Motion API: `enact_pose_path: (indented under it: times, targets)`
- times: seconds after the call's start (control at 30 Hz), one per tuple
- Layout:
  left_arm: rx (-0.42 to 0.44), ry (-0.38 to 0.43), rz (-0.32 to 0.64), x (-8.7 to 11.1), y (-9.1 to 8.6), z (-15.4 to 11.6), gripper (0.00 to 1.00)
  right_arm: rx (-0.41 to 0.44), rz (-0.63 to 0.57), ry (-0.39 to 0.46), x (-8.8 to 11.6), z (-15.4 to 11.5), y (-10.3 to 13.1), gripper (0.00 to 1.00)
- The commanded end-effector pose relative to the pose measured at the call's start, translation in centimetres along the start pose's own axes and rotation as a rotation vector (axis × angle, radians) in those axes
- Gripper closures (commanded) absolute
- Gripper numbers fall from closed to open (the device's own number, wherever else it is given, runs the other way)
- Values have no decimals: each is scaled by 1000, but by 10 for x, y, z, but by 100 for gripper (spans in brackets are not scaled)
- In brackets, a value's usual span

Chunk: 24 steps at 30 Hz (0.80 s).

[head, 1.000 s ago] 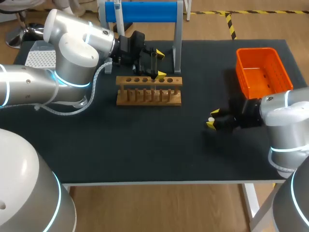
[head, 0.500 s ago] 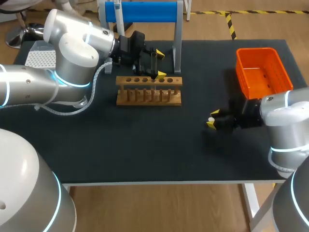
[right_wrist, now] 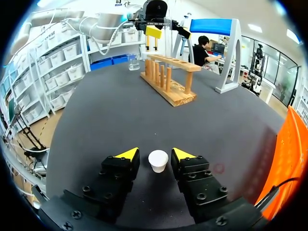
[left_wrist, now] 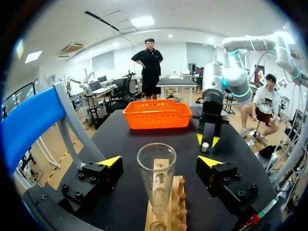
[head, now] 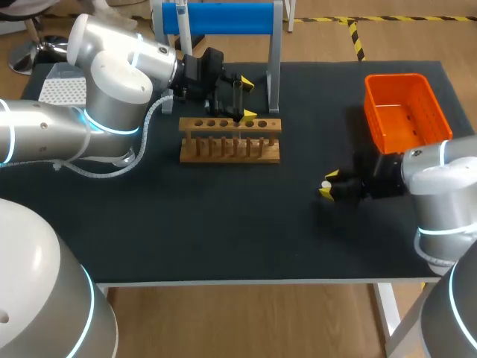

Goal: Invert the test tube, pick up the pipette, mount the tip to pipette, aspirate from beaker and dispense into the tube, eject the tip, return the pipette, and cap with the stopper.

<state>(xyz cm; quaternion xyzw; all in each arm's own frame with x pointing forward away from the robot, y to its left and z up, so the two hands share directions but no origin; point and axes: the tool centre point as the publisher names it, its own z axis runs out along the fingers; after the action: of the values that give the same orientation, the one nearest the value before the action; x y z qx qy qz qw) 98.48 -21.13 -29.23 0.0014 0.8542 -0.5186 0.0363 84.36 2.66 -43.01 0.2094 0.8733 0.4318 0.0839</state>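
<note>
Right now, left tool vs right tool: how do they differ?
The left tool straddles a glass test tube standing upright in the wooden rack. The right tool straddles a white stopper sitting on the table. The left tool's fingers stand well clear of the tube, while the right tool's sit close beside the stopper, with slim gaps. Shared: both are open, gripping nothing.

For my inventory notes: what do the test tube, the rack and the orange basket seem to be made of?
Test tube: clear, glossy; glass or clear plastic. Rack: bare light-brown wood, matte. Orange basket: likely moulded plastic, uniform bright colour.
</note>
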Motion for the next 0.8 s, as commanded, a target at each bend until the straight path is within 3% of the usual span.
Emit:
enact_pose_path:
  times: [0.03, 0.5, 0.8]
  targets:
    - [2, 5, 2, -2, 1, 0, 0, 2, -1, 1, 0, 0, -1, 58]
    - [2, 5, 2, -2, 1, 0, 0, 5, 1, 0, -1, -1, -2, 60]
    - [2, 5, 2, -2, 1, 0, 0, 6, 4, -3, -2, 0, -2, 67]
